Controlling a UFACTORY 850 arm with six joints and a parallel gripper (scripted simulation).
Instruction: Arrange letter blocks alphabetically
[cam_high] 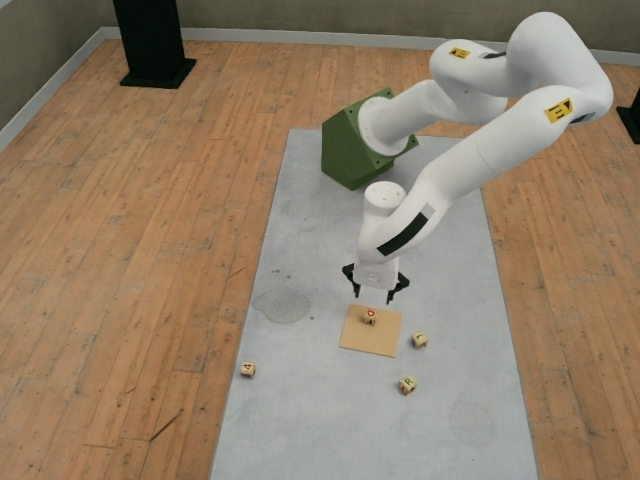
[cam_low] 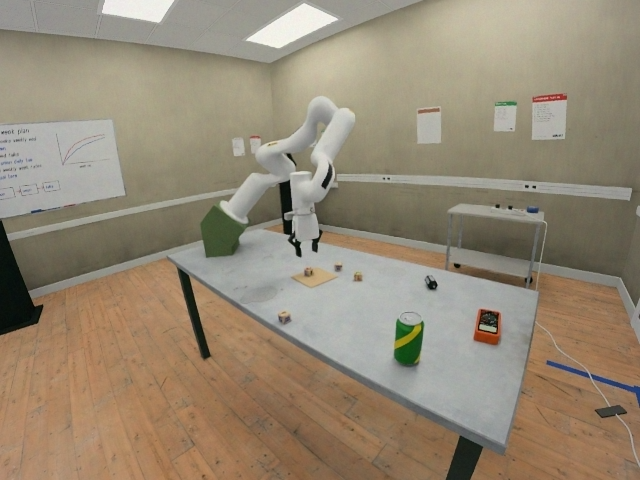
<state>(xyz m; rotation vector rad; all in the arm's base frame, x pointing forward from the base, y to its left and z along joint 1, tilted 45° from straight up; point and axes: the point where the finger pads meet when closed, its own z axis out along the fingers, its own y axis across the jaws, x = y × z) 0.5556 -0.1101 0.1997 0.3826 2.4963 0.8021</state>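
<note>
A tan square mat [cam_high: 364, 341] [cam_low: 321, 279] lies on the grey table. A block with a red O on top [cam_high: 370, 315] [cam_low: 308, 271] stands on the mat near its far edge. A block with a green L [cam_high: 419, 339] [cam_low: 338, 266] sits on the table just right of the mat. A block with a green R [cam_high: 407, 384] [cam_low: 357, 276] lies nearer the front. A block showing the digit 4 [cam_high: 248, 368] [cam_low: 283, 316] sits near the table's left edge. My gripper [cam_high: 373, 298] [cam_low: 305, 251] is open and empty, hanging a little above the O block.
The green robot base [cam_high: 346, 149] [cam_low: 219, 232] stands at the table's far end. In the exterior view, a green can [cam_low: 408, 338], an orange device [cam_low: 487, 326] and a small black object [cam_low: 430, 281] lie on the table's other half. A cart [cam_low: 493, 240] stands by the wall.
</note>
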